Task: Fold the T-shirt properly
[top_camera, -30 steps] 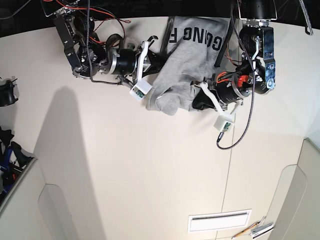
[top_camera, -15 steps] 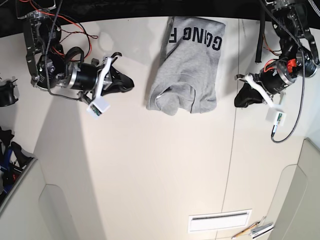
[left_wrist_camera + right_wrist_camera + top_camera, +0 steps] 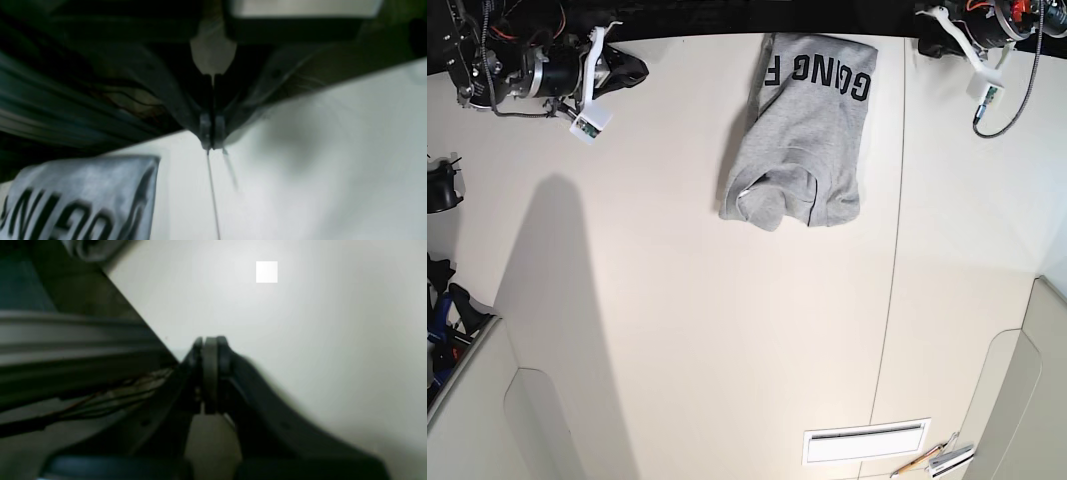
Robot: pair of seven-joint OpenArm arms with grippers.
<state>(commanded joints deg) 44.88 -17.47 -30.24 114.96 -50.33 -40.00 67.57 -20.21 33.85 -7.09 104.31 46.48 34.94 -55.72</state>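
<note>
T-shirt (image 3: 805,130): folded narrow, lettered end at the worktop's (image 3: 727,350) far edge, untouched | left gripper (image 3: 211,146): jaws pressed together, empty, parked at far edge | right gripper (image 3: 210,343): likewise closed, empty (both well apart from cloth, suggesting the fold is finished)

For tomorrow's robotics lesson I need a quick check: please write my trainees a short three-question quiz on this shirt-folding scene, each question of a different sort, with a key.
1. True or false: the left gripper grips the T-shirt.
2. Multiple choice: the right gripper is a) on the shirt, b) apart from it near the table's far edge, c) out of view.
3. Fill in: the shirt's black lettering lies at its ___ end in the base view.

Key: 1 false, its fingers are closed on nothing; 2 b; 3 far.
</note>
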